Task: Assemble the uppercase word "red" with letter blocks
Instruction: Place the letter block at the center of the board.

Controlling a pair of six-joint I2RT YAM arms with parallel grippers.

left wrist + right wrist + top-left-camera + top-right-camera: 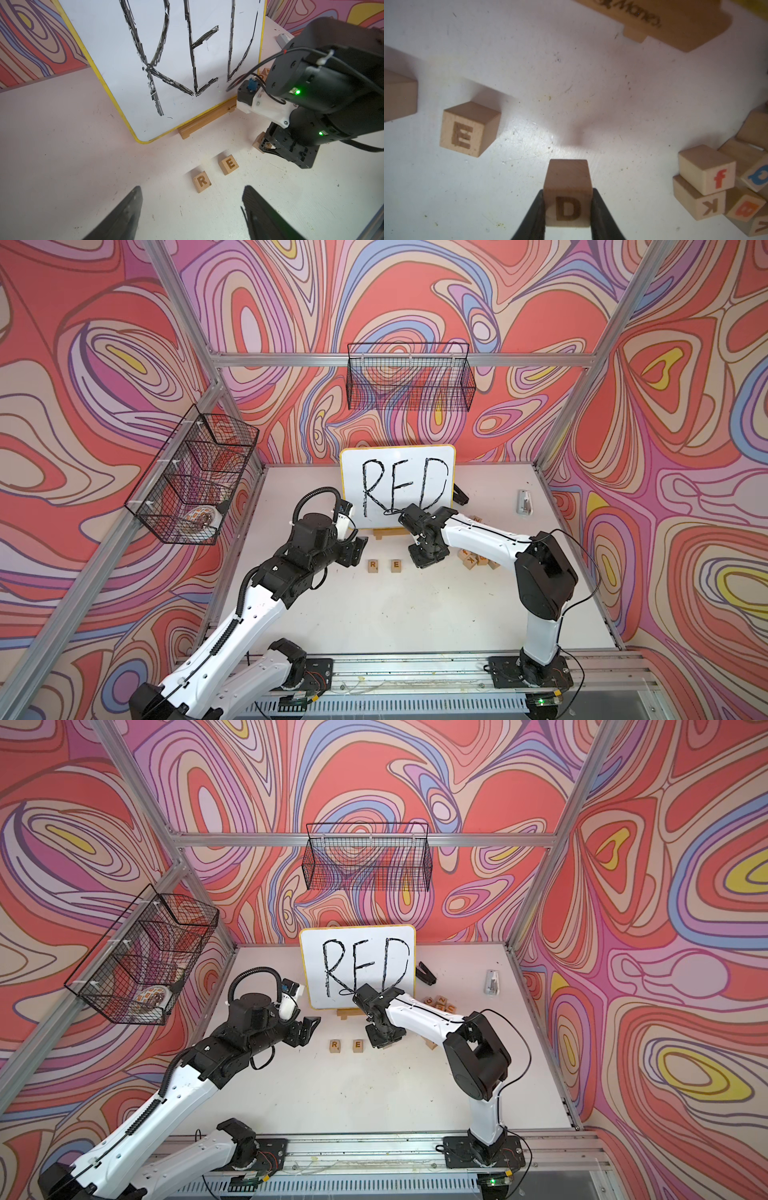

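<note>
Left wrist view, bottom edge: left claw (193, 209) stands wide and empty, high over the counter (62, 145). The R block (201, 181) lies just beyond it, lower centre. Risk: lowering onto R nudges it out of line.

E block (228, 164) sits a small gap from R, both letters up.

Right wrist view, lower centre: right claw (568, 204) is clamped on the D block (566, 180), D facing the camera. The D block is apart from E, which is at left of middle. Cannot tell if D touches the counter.

Risks, as I judge them:
- D set down too far from E, or twisted.
- D clings to a pad on release and tips to another face.
- The claw clips E while closing the gap.

Spare blocks (716, 182) crowd the right edge; a wide swing scatters them.

Farthest: white board (145, 62) on its wooden stand (207, 122); the wrist could knock it.
</note>
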